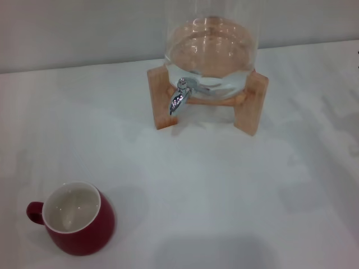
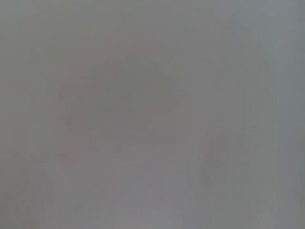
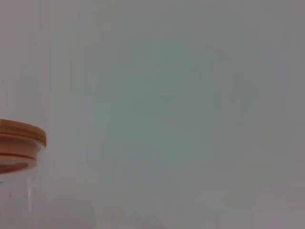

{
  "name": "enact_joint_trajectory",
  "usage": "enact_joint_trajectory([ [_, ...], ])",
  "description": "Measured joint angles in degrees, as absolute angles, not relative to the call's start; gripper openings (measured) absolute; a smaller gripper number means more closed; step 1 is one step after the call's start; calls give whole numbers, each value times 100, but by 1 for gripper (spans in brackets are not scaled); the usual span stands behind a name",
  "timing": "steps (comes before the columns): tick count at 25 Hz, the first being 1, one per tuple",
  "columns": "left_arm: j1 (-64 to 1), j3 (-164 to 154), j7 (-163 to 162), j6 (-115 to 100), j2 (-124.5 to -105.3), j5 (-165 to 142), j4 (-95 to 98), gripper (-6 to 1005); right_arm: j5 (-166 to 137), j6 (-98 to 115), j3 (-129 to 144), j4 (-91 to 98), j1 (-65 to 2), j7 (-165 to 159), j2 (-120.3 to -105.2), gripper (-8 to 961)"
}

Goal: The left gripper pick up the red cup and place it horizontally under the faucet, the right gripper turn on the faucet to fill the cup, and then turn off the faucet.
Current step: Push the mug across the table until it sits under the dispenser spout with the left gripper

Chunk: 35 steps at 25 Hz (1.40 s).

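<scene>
Red and shiny, the red cup (image 1: 78,219) sits upright on the white bench (image 1: 235,190) at about seven o'clock in our head view. Its little handle points to nine o'clock. We see the faucet (image 1: 179,99) far from it, up at twelve o'clock, on a glass jar (image 1: 210,47) in a wooden stand (image 1: 249,106). We see no hand anywhere, so we cannot tell how either one is. Our right wrist view shows the jar's wooden lid (image 3: 19,138).

A white table (image 1: 235,190) fills the head view, soft shadows pooled at six o'clock. A plain pale grey wall (image 1: 84,33) rises behind it at twelve o'clock, evenly lit and unmarked.
</scene>
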<state>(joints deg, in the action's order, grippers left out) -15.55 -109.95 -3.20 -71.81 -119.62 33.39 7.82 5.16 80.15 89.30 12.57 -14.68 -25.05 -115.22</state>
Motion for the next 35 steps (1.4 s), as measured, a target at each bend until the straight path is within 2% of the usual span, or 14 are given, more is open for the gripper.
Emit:
enact_joint_trajectory([
  [35,-1409,-11099,-303,-7426,-12001,2883,944,880,509,7973,9005,1193,-1471,-2518,-11523,791],
])
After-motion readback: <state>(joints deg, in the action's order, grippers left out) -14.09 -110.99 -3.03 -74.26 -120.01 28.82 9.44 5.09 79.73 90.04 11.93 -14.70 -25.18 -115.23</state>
